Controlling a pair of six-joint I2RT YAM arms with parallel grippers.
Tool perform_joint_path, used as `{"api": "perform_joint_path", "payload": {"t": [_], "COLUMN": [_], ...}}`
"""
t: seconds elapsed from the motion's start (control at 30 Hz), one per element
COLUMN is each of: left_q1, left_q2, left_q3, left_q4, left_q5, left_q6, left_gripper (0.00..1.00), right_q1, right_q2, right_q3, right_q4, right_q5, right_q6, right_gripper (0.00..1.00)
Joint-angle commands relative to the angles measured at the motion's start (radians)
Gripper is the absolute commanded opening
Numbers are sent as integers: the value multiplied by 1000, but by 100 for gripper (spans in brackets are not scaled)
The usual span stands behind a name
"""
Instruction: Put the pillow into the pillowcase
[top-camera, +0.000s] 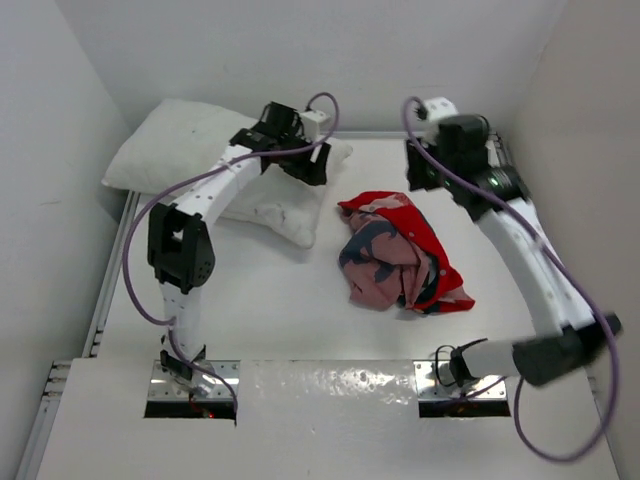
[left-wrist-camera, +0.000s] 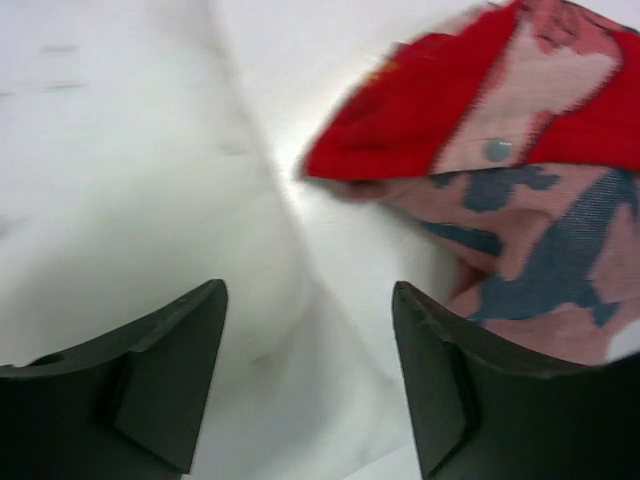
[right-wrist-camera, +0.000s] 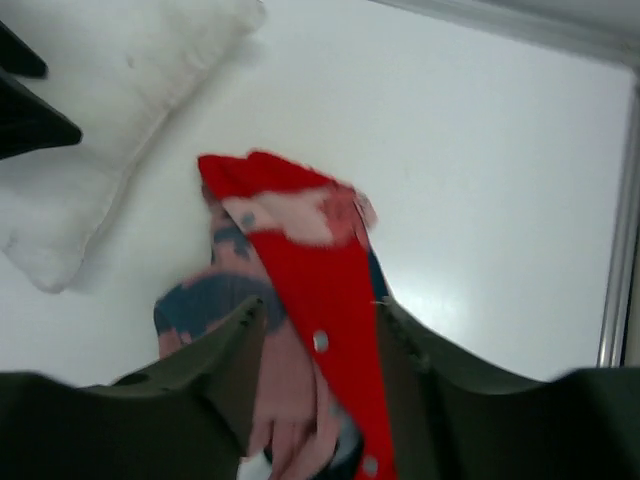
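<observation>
While left gripper (left-wrist-camera: 310, 292) gapes wide over pillow (top-camera: 180, 140) edge, right gripper (right-wrist-camera: 320, 312) hangs spread above crumpled pillowcase (top-camera: 400, 250); both empty.

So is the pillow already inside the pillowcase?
No, the pillow lies bare at the far left, while the pillowcase sits crumpled in a heap beside it, not around it.

No readable text, brand or number anywhere, honestly. The pillowcase (top-camera: 400, 250) print is just blotchy shapes, and the pillow (top-camera: 180, 150) at 10 o'clock looks plain white.
</observation>
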Motion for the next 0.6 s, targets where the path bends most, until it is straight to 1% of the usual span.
{"api": "perform_joint_path", "payload": {"t": [0.0, 0.03, 0.07, 0.1, 0.13, 0.2, 0.23, 0.3, 0.33, 0.43, 0.57], "left_q1": [78, 92, 124, 143, 185, 230, 271, 308, 336, 388, 443], "left_q2": [-147, -163, -175, -187, -187, -183, -180, -164, -155, -123, -98], "left_q3": [67, 67, 77, 83, 90, 98, 95, 89, 92, 107, 109], "left_q4": [-10, -11, -15, -31, -45, -71, -79, -94, -99, -125, -145], "left_q5": [-17, -26, -58, -75, -108, -141, -168, -195, -222, -247, -230], "left_q6": [65, 76, 86, 99, 107, 122, 127, 142, 145, 152, 139], "left_gripper": [66, 70, 72, 77, 78, 80, 81, 81, 82, 82, 82], "right_q1": [4, 2, 4, 4, 4, 11, 13, 37, 48, 82, 106], "right_q2": [285, 362, 394, 425, 488, 557, 626, 692, 753, 862, 931], "right_q3": [141, 166, 174, 180, 196, 247, 267, 328, 348, 437, 460], "right_q4": [-23, 44, 81, 109, 158, 177, 192, 195, 189, 166, 174], "right_q5": [-224, -250, -285, -306, -327, -381, -395, -408, -406, -387, -326], "right_q6": [-228, -258, -268, -281, -309, -329, -344, -387, -405, -430, -476], "right_gripper": [50, 54, 58, 60, 61, 62, 62, 64, 65, 67, 67]}}
